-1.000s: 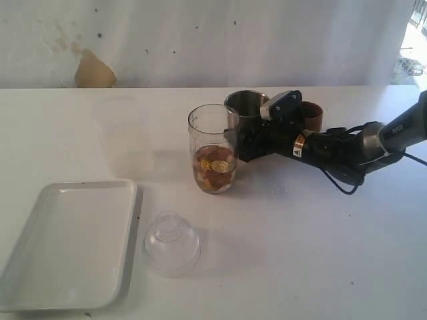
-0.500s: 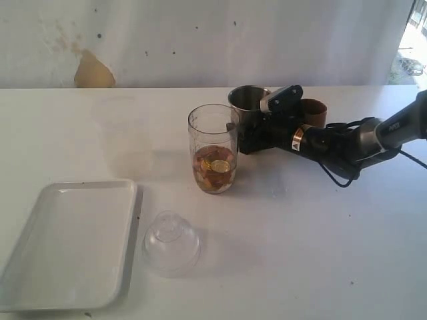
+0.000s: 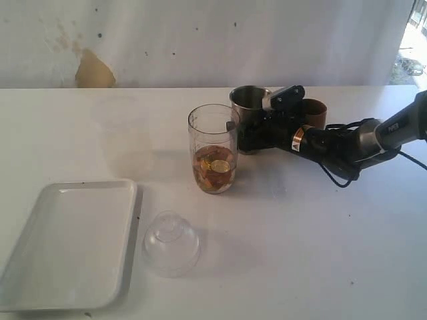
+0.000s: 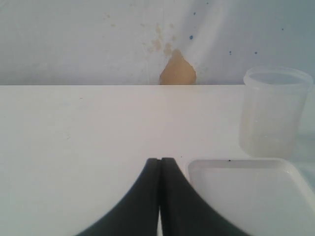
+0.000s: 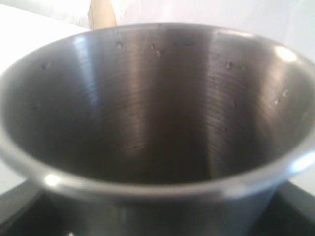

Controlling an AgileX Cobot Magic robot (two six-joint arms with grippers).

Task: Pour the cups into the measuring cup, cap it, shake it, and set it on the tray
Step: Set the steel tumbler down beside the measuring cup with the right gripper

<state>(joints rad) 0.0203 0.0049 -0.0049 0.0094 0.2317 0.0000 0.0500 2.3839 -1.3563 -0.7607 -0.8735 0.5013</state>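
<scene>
POUR STAGE | right fingers [image 5: 17, 209] clasp upright, empty-looking tapered stainless steel tumbler [image 3: 248, 100] | tall clear graduated measuring cup [image 3: 213, 150], part-filled with brown pieces, just beside them | rounded brown wooden cup [image 3: 313, 112] near, contents unseen | left fingers [image 4: 142, 196] pressed together, idle | clear dome lid [image 3: 171, 243] and white rectangular tray [image 3: 67, 247] well apart: capping, shaking, placing remain

Prob. lab test setup: plain white table [image 3: 313, 267], stained wall [image 3: 200, 47].
</scene>
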